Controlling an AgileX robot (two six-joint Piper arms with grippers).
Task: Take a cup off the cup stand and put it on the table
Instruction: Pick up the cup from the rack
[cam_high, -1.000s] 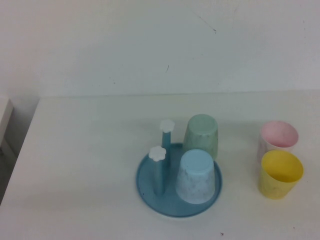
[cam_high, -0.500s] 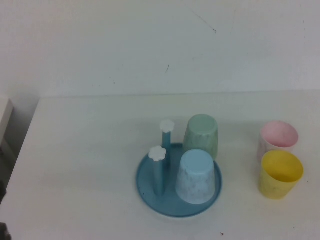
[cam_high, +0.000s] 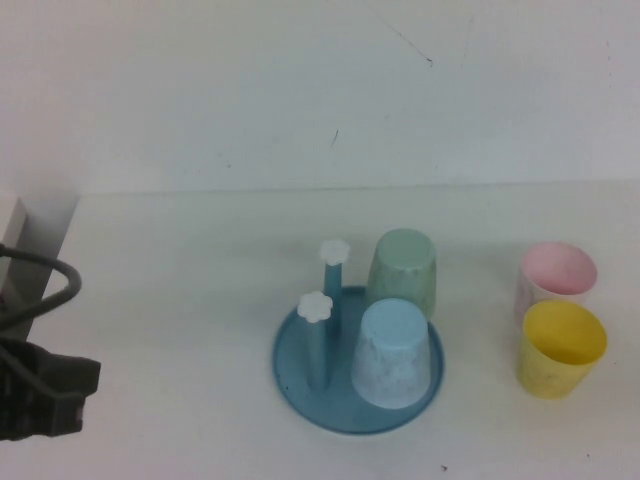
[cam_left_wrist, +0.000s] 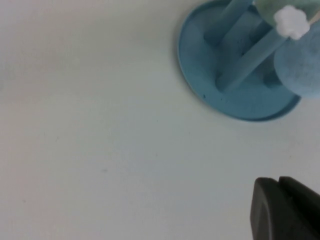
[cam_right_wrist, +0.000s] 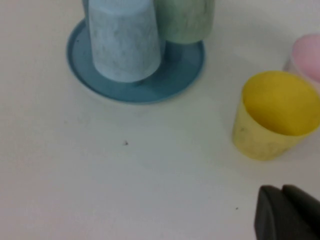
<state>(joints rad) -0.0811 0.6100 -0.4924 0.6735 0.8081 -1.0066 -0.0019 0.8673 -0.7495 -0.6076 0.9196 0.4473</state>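
Note:
The light blue cup (cam_high: 395, 352) sits upside down on the front right peg of the blue cup stand (cam_high: 296, 385), mid table. It also shows in the right wrist view (cam_right_wrist: 125, 40) and the left wrist view (cam_left_wrist: 302, 70). Two bare pegs carry white flower caps (cam_high: 314, 306). My left arm (cam_high: 40, 395) is at the table's (cam_high: 180, 280) front left edge, far from the stand; the left gripper (cam_left_wrist: 280, 182) is shut and empty. My right gripper (cam_right_wrist: 282, 190) is shut and empty, over the table in front of the yellow cup, and out of the high view.
A pale green cup (cam_high: 403, 268) sits upside down on the stand behind the blue one. A pink cup (cam_high: 557, 272) and a yellow cup (cam_high: 562, 347) stand upright to the right. A white wall rises behind the table.
My left arm has come into the high view at the lower left, reaching in over the table's front left edge. The cups and the stand have not moved.

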